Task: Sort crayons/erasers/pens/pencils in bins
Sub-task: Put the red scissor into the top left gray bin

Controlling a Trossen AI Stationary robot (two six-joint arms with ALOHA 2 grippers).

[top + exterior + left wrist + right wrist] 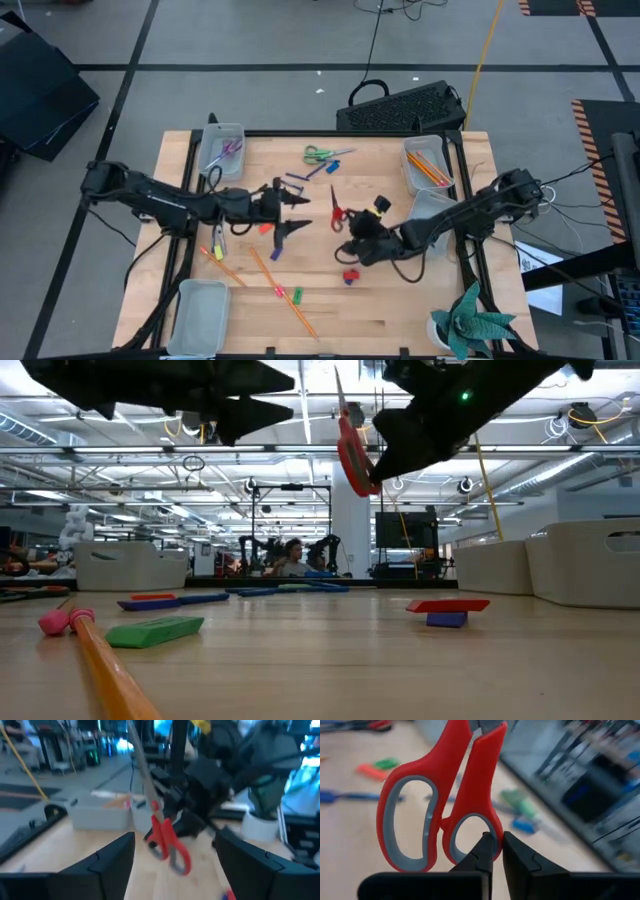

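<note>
- The right gripper (494, 851) is pinched nearly closed on the rim of one loop handle of the red scissors (440, 795), which it holds off the table (400, 310). In the high view they sit just right of centre, with the blades pointing toward the top of the frame.
- That's a thin hold on hard, smooth plastic. I'd guess the scissors are stiff and fairly light but heavy at the blade end, so they could swivel in the pinch. Gripping across both handles or near the pivot would be steadier.
- The left gripper (290, 213) hovers left of centre in the high view. Its fingers are spread wide, it's carrying nothing, and it faces the scissors.
- The pencils (285, 295) are long, thin and rigid, and they lie flat in the lower middle of the high view. They'd probably roll, so pinch one mid-length across the shaft.
- The erasers (297, 295) are short blocks next to the pencils. They're light and rubbery, and there isn't much to grab.
- The pens (318, 170) lie upper centre, near the green scissors (316, 154).
- The bins (222, 145) sit at the corners of the table. The upper right one has pencils in it, the upper left one has purple-handled scissors, and the lower left one looks empty.
</note>
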